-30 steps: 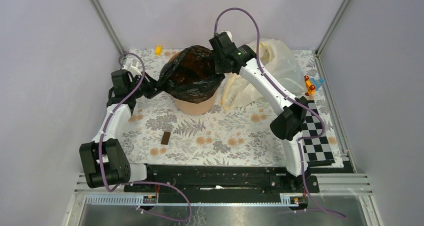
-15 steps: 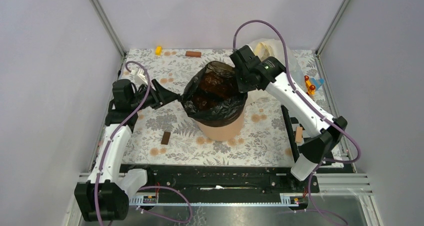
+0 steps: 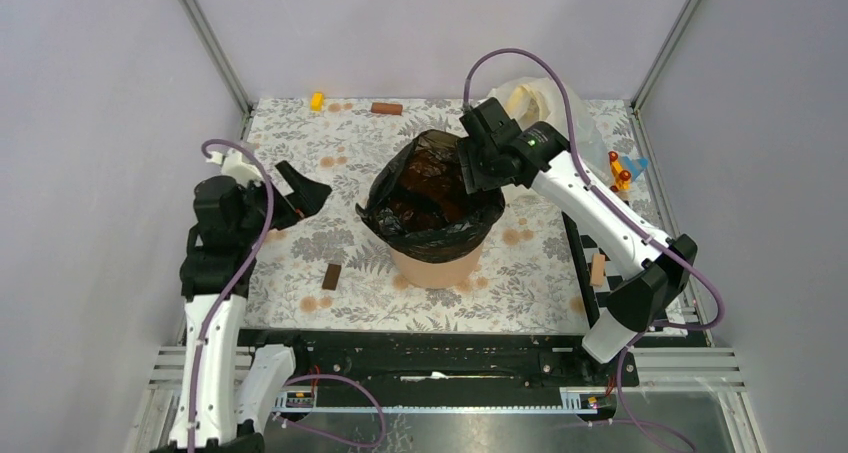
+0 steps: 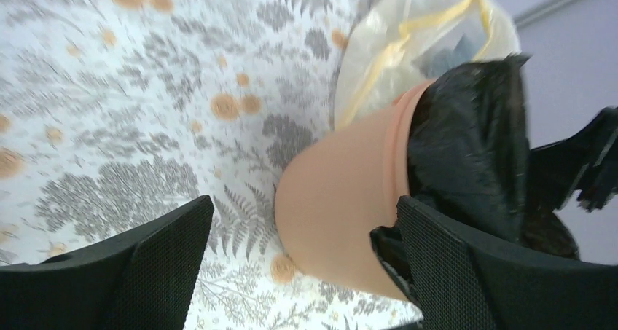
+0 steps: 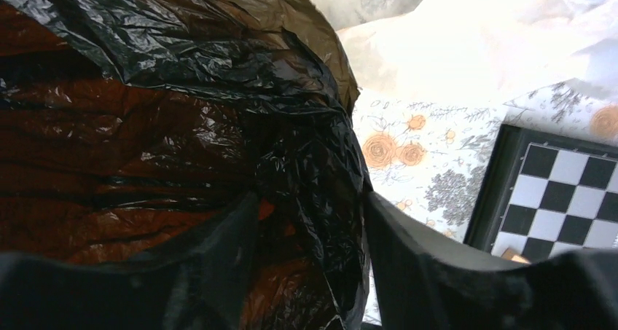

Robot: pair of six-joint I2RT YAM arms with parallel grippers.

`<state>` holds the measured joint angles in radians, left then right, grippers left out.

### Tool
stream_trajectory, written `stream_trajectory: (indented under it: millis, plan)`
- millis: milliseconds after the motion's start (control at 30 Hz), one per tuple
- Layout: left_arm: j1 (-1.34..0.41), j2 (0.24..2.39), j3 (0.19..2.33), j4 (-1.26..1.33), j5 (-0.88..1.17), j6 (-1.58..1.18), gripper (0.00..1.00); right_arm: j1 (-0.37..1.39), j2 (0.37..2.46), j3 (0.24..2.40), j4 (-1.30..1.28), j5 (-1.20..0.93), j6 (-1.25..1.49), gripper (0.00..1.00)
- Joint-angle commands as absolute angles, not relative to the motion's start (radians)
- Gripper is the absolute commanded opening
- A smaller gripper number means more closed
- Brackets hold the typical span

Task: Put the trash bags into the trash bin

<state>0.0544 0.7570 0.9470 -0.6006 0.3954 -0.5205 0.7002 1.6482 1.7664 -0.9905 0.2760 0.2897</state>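
The trash bin [image 3: 437, 265] stands upright mid-table, a peach-orange bucket. The black trash bag [image 3: 430, 188] lines it, its mouth spread wide and its edge folded down over the rim. My left gripper [image 3: 305, 185] hangs open and empty to the left of the bin, apart from it. In the left wrist view its fingers [image 4: 164, 250] frame the trash bin [image 4: 342, 191] and the trash bag [image 4: 466, 140] from a distance. My right gripper [image 3: 478, 168] sits at the bin's far right rim. It is open, with the bag's crumpled edge [image 5: 313, 162] loose between its fingers [image 5: 408, 250].
A cream-white plastic bag [image 3: 548, 103] lies behind the right arm. A black-framed checkerboard [image 5: 561, 191] lies right of the bin with a wooden piece [image 3: 598, 270] on it. Small brown blocks [image 3: 332, 276] [image 3: 386, 108], a yellow piece [image 3: 317, 100] and a coloured toy [image 3: 625, 170] lie around.
My left gripper let go of the bag's edge, opened and drew back to the left. The right gripper's jaws widened at the rim. The bag's edge now hangs over the bin's rim.
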Motion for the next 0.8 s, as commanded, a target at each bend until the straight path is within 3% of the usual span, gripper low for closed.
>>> stream_trajectory:
  millis: [0, 67, 167, 400, 767]
  plan:
    - [0.058, 0.697, 1.060, -0.594, 0.266, -0.505, 0.98, 0.706, 1.592, 1.762, -0.942, 0.284, 0.269, 0.73]
    - [0.058, 0.680, 1.067, -0.528, 0.366, -0.500, 0.98, 0.706, 1.572, 1.754, -0.927, 0.306, 0.262, 0.84]
    - [0.051, 0.698, 1.065, -0.430, 0.515, -0.502, 0.99, 0.706, 1.539, 1.739, -0.901, 0.344, 0.249, 0.91]
    - [-0.091, 0.809, 1.178, -0.418, 0.491, -0.408, 0.99, 0.706, 1.447, 1.688, -0.824, 0.334, 0.226, 0.94]
    - [-0.726, 1.126, 1.518, -0.681, -0.235, -0.101, 0.99, 0.704, 1.371, 1.633, -0.752, 0.292, 0.207, 0.95]
